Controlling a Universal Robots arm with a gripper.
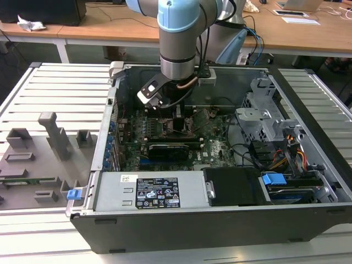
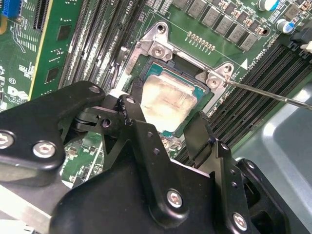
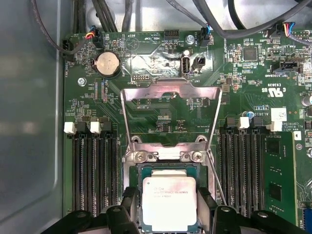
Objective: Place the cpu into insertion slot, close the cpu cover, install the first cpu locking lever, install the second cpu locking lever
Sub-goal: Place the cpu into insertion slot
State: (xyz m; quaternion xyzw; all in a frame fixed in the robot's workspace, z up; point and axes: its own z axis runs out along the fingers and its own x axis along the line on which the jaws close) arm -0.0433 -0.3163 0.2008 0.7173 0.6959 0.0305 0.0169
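End effector (image 3: 169, 207) hangs open over the cpu (image 3: 169, 195) in the insertion slot (image 3: 168, 166); a tilted grip could jam it crooked

You have the computer case (image 1: 209, 231) on the bench (image 1: 55, 88), with a fixture tray (image 1: 33, 165) beside it on the exterior view's left. Inside the case, the motherboard (image 3: 243, 78) lies beyond the power supply (image 1: 154, 192). The cpu (image 3: 169, 195) sits in the insertion slot (image 3: 168, 167), with memory slots (image 3: 92, 170) on both sides. The cpu cover (image 3: 170, 90) stands open at the slot's edge away from the pincer (image 3: 169, 214), which hangs over the cpu.
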